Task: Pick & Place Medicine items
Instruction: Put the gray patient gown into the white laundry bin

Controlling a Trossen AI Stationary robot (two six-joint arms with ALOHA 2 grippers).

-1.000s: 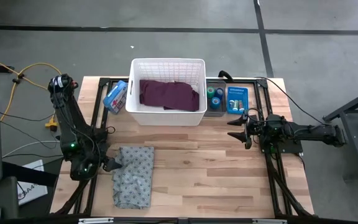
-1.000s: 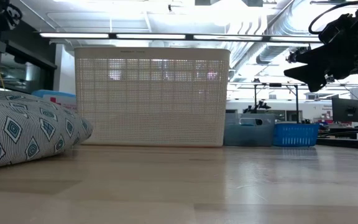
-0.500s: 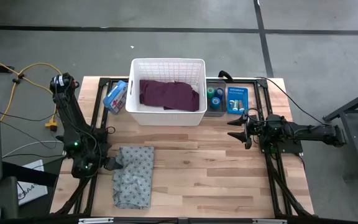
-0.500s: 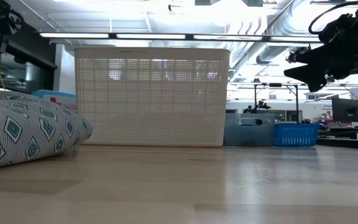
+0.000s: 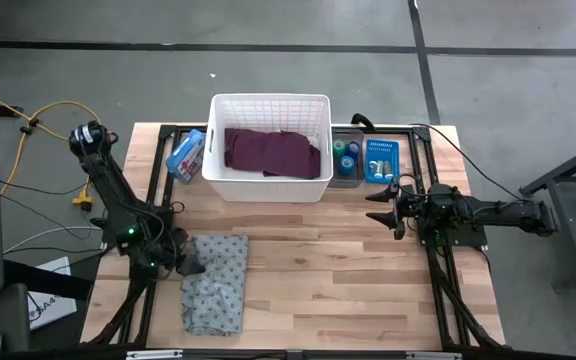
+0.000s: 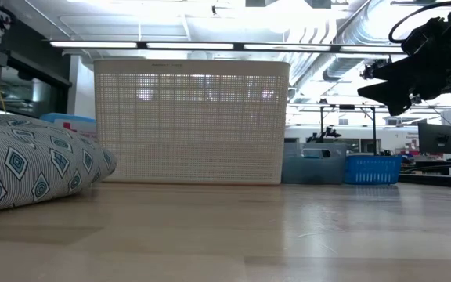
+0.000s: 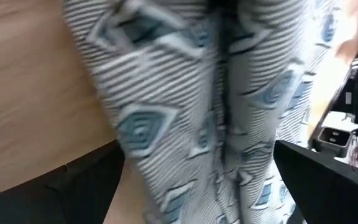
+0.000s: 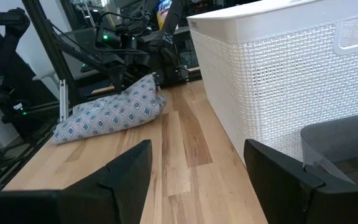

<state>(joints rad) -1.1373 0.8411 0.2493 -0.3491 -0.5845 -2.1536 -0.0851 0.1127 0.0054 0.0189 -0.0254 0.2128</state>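
Medicine items [image 5: 346, 155] sit at the back of the table, just right of centre, in a grey bin [image 5: 347, 178] pressed against the right wall of the white basket [image 5: 270, 186]; green and blue rolls show inside it from above. Right beside that, a small blue basket [image 5: 380, 161] holds more small pieces, too tiny to tell apart. Nothing is in either gripper.

Over on the left, the left gripper [image 5: 190, 263] is down at the near left edge of the grey patterned cloth [image 5: 215, 285], fingers spread wide with the fabric lying below them, and the wrist view is filled with that cloth [image 7: 216, 106].

On the right side, the right gripper [image 5: 376, 207] hovers above the wood, just in front of the 2 bins, its fingers apart and empty, pointing across toward the left arm.

A purple cloth [image 5: 272, 152] lies inside the white basket, and a blue packet [image 5: 185, 154] rests against the basket's left wall.
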